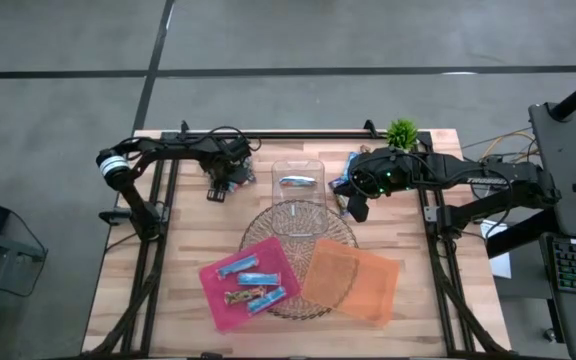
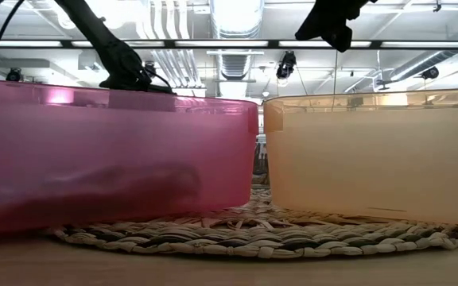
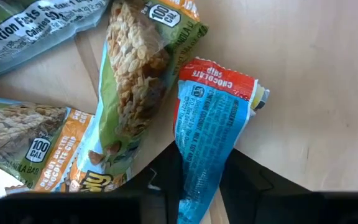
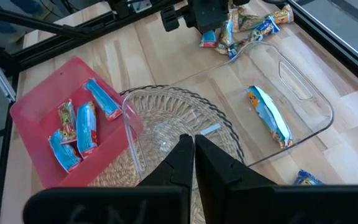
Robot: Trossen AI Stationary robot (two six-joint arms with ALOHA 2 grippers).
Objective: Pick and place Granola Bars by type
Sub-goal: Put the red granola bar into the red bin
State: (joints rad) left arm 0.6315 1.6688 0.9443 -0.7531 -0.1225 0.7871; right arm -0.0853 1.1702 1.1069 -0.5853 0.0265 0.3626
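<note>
Table (image 1: 178, 300): pale wood, seen from above, both dark arms reaching in from the far corners.
Left gripper (image 3: 197, 180): low over a loose cluster of bars at the far left — fingers (image 3: 166, 171) closing around the tail of a blue-and-red bar (image 3: 213, 130); firm grip cannot be told.
Nearby bars: green-and-orange granola bars (image 3: 135, 81) lying just beside it.
Right gripper (image 4: 193, 155): fingers pressed together, holding nothing, above the woven mat (image 4: 179, 124).
Clear box (image 4: 303, 106): one blue bar (image 4: 269, 115) inside.
Pink tray (image 1: 218, 295): several blue bars (image 1: 243, 265) — orange tray (image 1: 368, 275) beside it.
</note>
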